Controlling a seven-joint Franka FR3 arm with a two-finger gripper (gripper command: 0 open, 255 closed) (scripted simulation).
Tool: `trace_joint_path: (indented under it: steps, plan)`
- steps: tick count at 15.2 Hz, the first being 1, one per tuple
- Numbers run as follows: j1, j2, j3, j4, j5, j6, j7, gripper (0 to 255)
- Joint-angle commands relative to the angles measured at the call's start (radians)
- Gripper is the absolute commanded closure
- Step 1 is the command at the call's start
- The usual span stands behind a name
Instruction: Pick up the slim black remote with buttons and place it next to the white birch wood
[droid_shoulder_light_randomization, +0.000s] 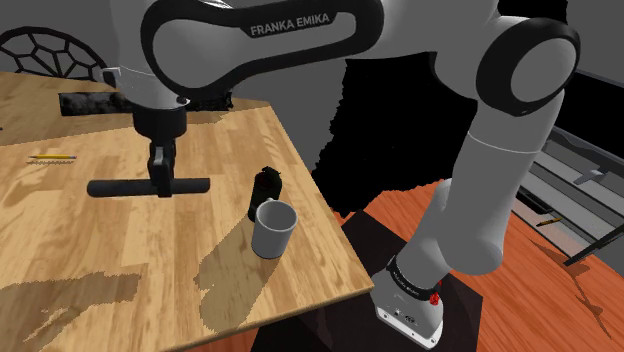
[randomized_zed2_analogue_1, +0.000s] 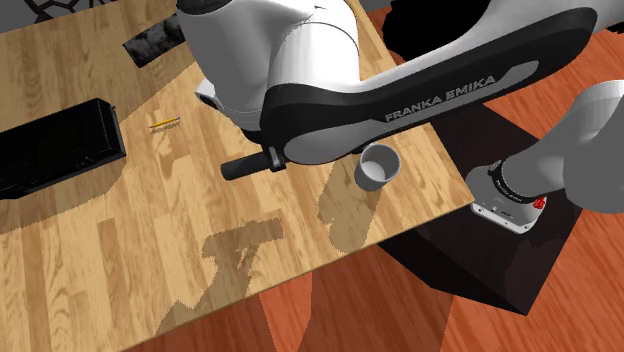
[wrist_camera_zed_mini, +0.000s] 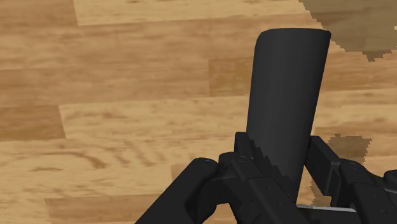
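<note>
The slim black remote (droid_shoulder_light_randomization: 148, 187) is clasped near its middle by my gripper (droid_shoulder_light_randomization: 160, 183), which points straight down and is shut on it. It lies level, well above the wooden table (droid_shoulder_light_randomization: 120, 250). In the wrist view the remote (wrist_camera_zed_mini: 286, 95) sticks out from between the fingers (wrist_camera_zed_mini: 245, 153) of the gripper (wrist_camera_zed_mini: 280, 156). One end of the remote (randomized_zed2_analogue_1: 245, 166) pokes out from under the arm. The birch log (droid_shoulder_light_randomization: 95, 103), drawn dark and mottled, lies at the table's far side (randomized_zed2_analogue_1: 150, 42), well apart from the remote.
A grey cup (droid_shoulder_light_randomization: 273, 228) (randomized_zed2_analogue_1: 379, 167) and a small dark object (droid_shoulder_light_randomization: 266, 188) stand near the table's edge by the stand. A yellow pencil (droid_shoulder_light_randomization: 52, 157) (randomized_zed2_analogue_1: 163, 123) lies on the table. A black box (randomized_zed2_analogue_1: 55, 145) sits further off. A chair back (droid_shoulder_light_randomization: 50, 50) rises behind the table.
</note>
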Motion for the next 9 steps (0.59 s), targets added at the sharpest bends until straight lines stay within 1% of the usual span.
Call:
trace_joint_path:
  steps: [1, 8, 9]
  plan:
    - [0.001, -0.007, 0.001, 0.022, 0.002, -0.029, 0.001, 255]
    - [0.000, -0.025, 0.004, 0.087, 0.008, -0.110, 0.001, 255]
    - [-0.015, -0.031, -0.005, 0.079, 0.012, -0.110, -0.022, 255]
